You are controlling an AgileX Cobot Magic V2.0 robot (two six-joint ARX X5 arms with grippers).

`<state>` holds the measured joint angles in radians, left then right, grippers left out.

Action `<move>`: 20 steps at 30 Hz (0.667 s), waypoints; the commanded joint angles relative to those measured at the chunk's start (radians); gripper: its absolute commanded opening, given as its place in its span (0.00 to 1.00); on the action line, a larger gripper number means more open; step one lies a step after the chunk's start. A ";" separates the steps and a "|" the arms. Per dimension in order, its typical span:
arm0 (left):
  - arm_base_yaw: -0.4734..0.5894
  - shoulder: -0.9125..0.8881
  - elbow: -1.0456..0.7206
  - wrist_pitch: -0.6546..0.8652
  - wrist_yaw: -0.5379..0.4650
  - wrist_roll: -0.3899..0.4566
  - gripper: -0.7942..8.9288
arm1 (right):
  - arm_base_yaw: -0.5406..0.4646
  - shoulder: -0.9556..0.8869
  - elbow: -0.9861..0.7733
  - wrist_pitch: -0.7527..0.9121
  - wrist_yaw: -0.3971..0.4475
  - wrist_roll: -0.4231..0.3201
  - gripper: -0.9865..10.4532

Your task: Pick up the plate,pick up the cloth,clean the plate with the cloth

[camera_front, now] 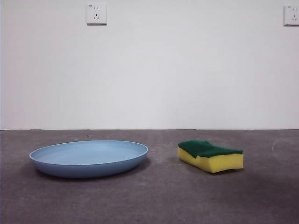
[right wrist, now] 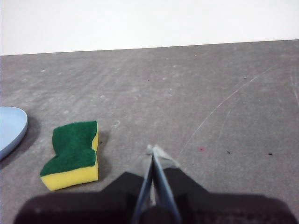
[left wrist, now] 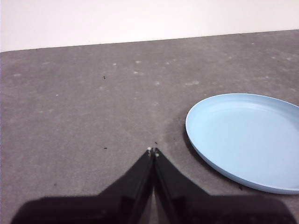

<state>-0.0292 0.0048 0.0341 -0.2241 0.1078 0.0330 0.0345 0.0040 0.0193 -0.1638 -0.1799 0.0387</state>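
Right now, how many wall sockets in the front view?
2. One wall socket is high on the wall, above the plate; the other socket is cut off by the right edge. More may lie outside the frame.

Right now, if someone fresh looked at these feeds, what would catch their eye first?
The big light-blue plate lying flat on the grey table, left in the front view. Next the yellow sponge with its green scouring side up, apart from the plate on its right. Both grippers sit back, jaws shut and holding nothing: the left gripper beside the plate, the right gripper beside the sponge.
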 commanded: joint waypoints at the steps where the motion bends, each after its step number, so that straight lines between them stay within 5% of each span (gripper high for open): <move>1: 0.003 -0.003 -0.013 0.004 0.000 -0.006 0.08 | 0.002 -0.001 -0.013 -0.007 -0.002 0.025 0.09; 9: 0.003 -0.003 -0.013 0.017 0.005 -0.028 0.08 | 0.002 -0.001 -0.012 -0.006 -0.003 0.230 0.09; 20: 0.003 0.011 0.057 0.004 0.007 -0.238 0.07 | 0.002 0.102 0.121 -0.079 -0.005 0.319 0.08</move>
<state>-0.0292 0.0139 0.0685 -0.2314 0.1135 -0.1429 0.0345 0.0929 0.1127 -0.2478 -0.1837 0.3271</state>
